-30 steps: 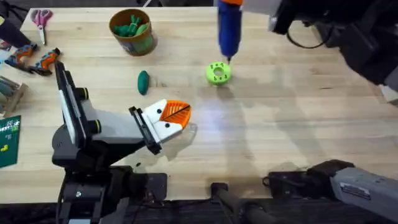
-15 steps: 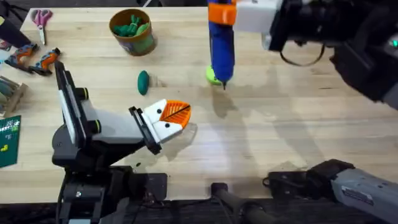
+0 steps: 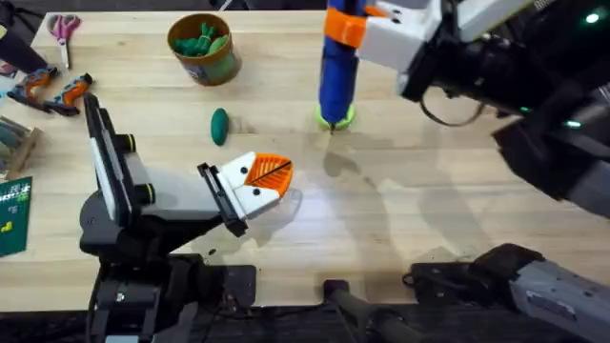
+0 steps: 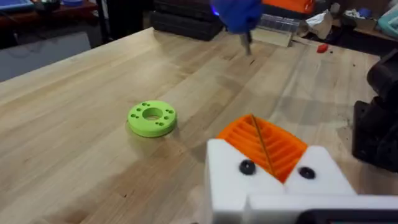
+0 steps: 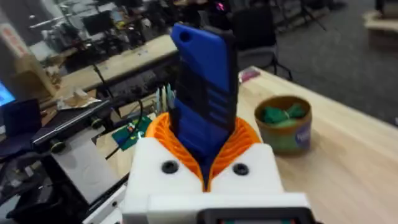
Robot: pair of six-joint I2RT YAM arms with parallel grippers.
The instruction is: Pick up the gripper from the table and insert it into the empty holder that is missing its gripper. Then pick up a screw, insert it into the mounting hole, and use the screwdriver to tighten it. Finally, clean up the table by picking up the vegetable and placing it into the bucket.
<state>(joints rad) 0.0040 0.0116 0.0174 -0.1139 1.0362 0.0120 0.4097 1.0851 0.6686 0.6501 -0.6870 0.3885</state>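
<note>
Overhead, my right gripper (image 3: pixel 345 27) clamps the screwdriver (image 3: pixel 337 76) upright, tip over the green disc (image 3: pixel 339 117) near the table's (image 3: pixel 457 210) far edge.

The pale wooden bench (image 3: pixel 438 181) carried the bucket (image 3: pixel 202 48) of green vegetables near its far edge, a loose vegetable (image 3: pixel 219 126) nearer, a bright green holed disc (image 3: pixel 335 116) to the right, and pink-handled scissors (image 3: pixel 64 30) and orange-handled pliers (image 3: pixel 52 90) at left.

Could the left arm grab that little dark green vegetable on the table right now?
Probably yes. The vegetable lies alone on bare wood off to the side of the left gripper, nothing between them, and its shut fingers look empty.
</note>
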